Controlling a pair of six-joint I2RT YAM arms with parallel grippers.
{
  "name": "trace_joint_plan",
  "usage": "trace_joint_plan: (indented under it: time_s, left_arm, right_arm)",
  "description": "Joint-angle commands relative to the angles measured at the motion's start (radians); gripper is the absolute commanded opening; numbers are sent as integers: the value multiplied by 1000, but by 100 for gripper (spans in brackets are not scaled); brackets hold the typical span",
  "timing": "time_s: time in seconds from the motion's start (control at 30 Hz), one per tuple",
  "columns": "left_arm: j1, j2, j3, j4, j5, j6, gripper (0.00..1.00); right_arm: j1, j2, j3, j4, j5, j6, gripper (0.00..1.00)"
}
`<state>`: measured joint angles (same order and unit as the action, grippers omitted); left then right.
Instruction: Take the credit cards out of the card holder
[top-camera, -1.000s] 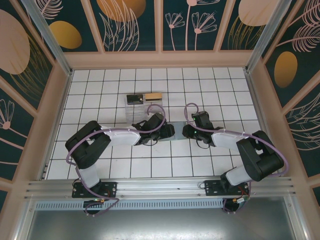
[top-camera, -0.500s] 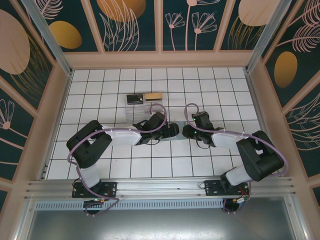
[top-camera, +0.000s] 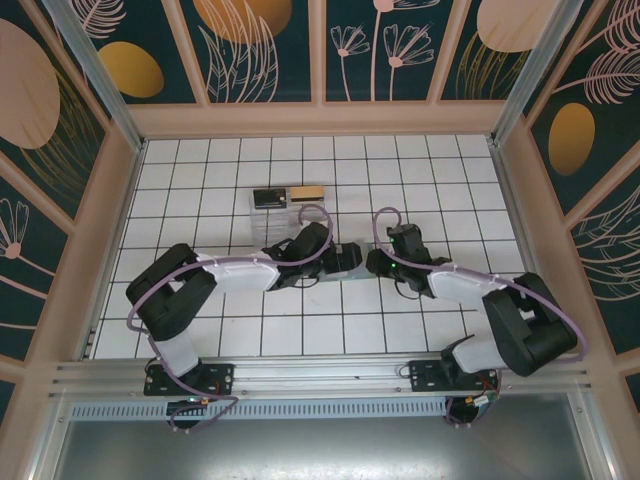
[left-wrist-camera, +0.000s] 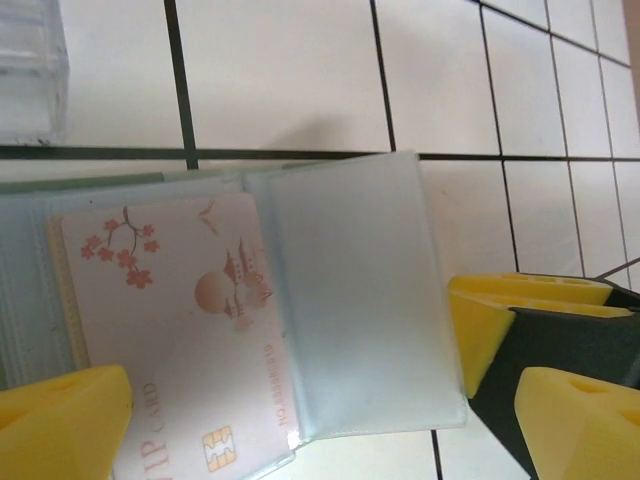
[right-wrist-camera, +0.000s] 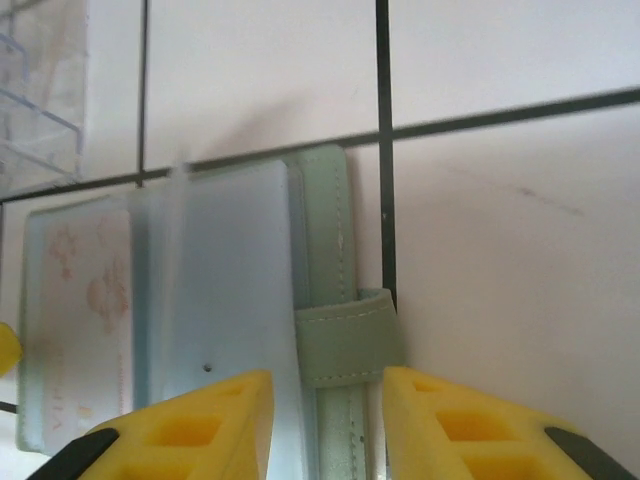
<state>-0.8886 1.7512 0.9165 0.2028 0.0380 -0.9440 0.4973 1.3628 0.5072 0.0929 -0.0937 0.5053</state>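
Left end effector (left-wrist-camera: 285, 370) wide; we note card (left-wrist-camera: 170, 320) between its fingers (left-wrist-camera: 60, 420), short axis across their gap; right end effector (right-wrist-camera: 322, 385) at strap (right-wrist-camera: 345, 335) of holder (right-wrist-camera: 325, 220), grip unclear.

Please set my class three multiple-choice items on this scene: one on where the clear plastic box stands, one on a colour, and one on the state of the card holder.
1. Where does the clear plastic box stand relative to the card holder?
A) nearer the arm bases
B) beyond it, to the left
C) against the right wall

2. What colour are the fingertips in the right wrist view?
A) red
B) blue
C) yellow

3. How does the card holder lie?
A) open and flat, with a printed card showing
B) strapped shut
C) standing on edge

Answers:
1 B: the top view shows the box farther from the bases and left of the middle.
2 C: both pads are plainly yellow.
3 A: the left wrist view shows spread sleeves and the card's blossom print.
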Motion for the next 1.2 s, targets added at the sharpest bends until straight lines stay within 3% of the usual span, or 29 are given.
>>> trace_joint_plan:
  time_s: [0.0,0.07,0.27,0.4,0.5,0.53,0.87,1.17]
  left_arm:
    - [-5,-89,-23,-27,-59,26,98]
    - [-6,-113,-29,-48,-81,40,96]
    - [-3,-125,-50,-123,-164,62,68]
    - [3,-104,-58,-131,-192,78,27]
    - [13,-72,-55,-124,-190,87,4]
    - [14,-63,-57,-116,-183,90,0]
    - [30,41,-45,-88,-163,101,0]
    - [31,68,-44,-100,-150,91,1]
  right_arm:
    - [-10,-95,-1,-41,59,-7,37]
    - [-16,-136,3,-34,33,-25,37]
    - [-6,-140,39,26,-141,-45,31]
    - [10,-77,45,101,-242,-13,25]
    - [9,-27,47,155,-299,23,23]
    - [7,-13,47,169,-313,34,23]
    - [6,104,76,200,-349,78,19]
    - [17,183,96,203,-358,96,23]
